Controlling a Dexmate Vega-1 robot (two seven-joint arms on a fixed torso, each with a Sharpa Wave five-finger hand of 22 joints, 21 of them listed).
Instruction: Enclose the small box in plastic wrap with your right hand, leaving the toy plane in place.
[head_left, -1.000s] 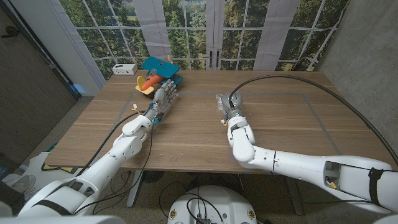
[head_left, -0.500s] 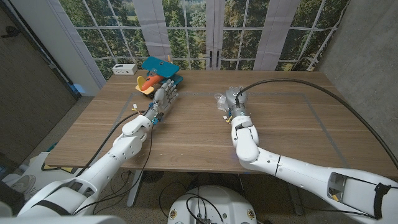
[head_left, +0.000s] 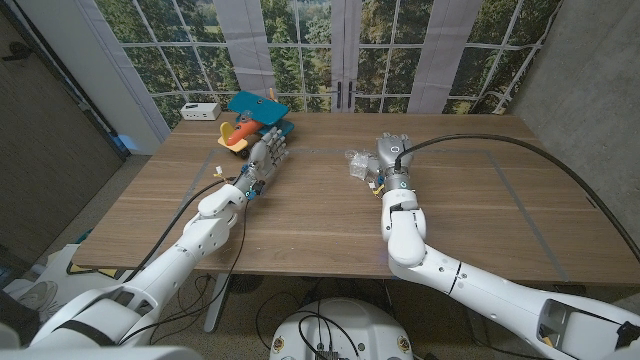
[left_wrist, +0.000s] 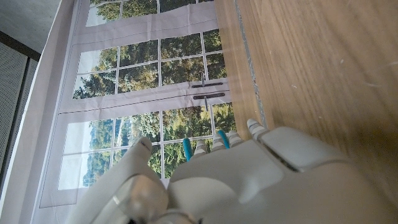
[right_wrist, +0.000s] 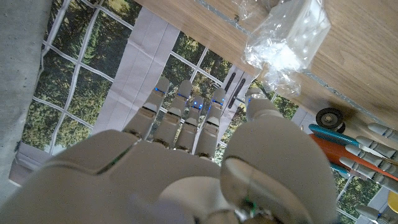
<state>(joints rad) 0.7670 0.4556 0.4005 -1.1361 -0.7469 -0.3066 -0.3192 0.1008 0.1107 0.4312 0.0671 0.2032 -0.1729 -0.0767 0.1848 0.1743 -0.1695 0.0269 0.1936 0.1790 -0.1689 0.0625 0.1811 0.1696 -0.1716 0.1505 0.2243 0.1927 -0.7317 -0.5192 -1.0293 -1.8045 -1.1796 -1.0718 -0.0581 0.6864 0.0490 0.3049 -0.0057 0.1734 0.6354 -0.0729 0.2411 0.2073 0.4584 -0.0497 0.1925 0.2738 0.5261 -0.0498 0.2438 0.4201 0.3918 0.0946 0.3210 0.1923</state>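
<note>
The small box, white and wrapped in crinkled clear plastic, lies on the wooden table near its middle; it also shows in the right wrist view as the wrapped box. My right hand is just right of it, fingers straight and apart, holding nothing; the right hand appears the same from the wrist. The toy plane, blue with orange parts, sits at the far left of the table, also visible as the toy plane. My left hand stands just short of it, fingers extended, empty.
A small white device sits at the far left corner beside the plane. A black cable arcs over the table's right side to my right hand. Thin tape lines mark the tabletop. Windows stand behind the far edge.
My right hand has moved away from over the box toward the far side and risen, leaving the wrapped box uncovered on the table. The left hand and the plane have not moved.
</note>
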